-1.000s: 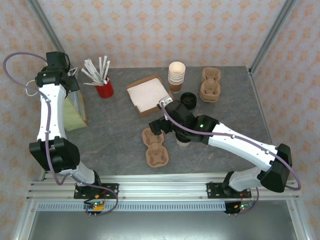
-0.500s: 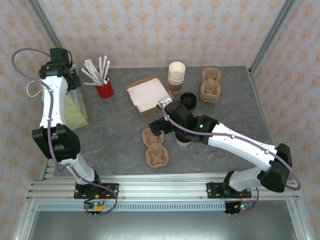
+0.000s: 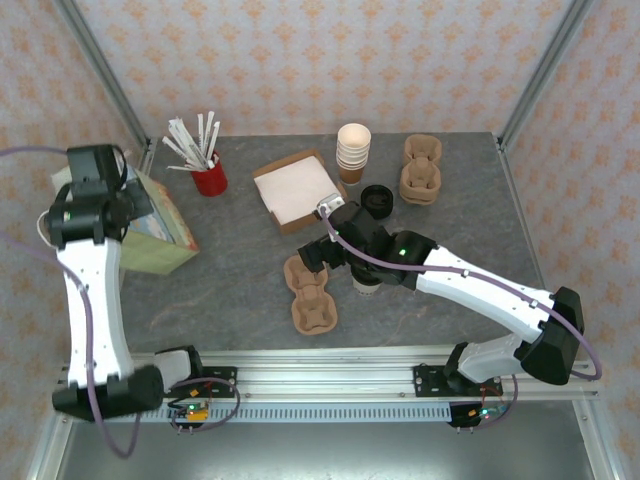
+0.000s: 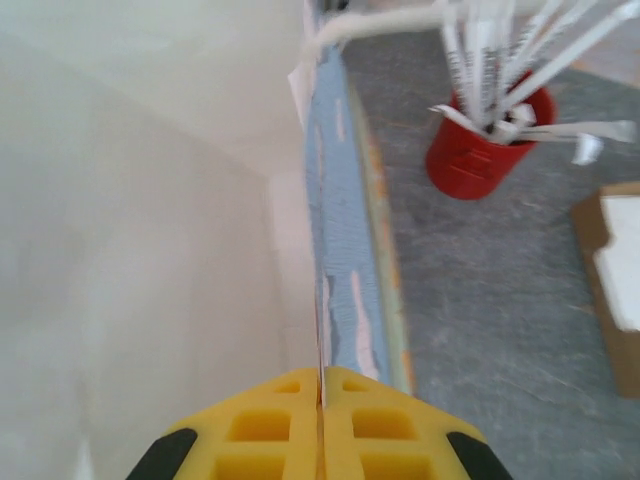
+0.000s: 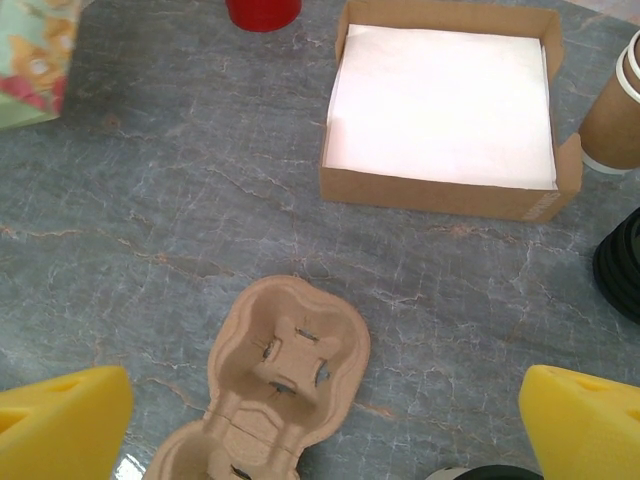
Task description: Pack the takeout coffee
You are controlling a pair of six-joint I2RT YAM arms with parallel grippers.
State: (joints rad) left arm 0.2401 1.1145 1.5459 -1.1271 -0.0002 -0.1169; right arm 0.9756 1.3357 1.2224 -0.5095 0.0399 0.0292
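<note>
Bag-opening step, I'd say: left gripper (image 4: 322,388) pinches the paper bag (image 3: 160,236) by its rim, right gripper (image 5: 322,420) hangs wide open and next needs to clamp the takeout coffee (image 3: 366,286).

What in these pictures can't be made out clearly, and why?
Takeout coffee: top view, mostly under the right arm; right wrist view, cut off by the bottom edge.
Paper bag inside: left wrist view, blurred.
Loose black lids: count too small to tell in the top view; right wrist view, cut off by the right edge.
</note>
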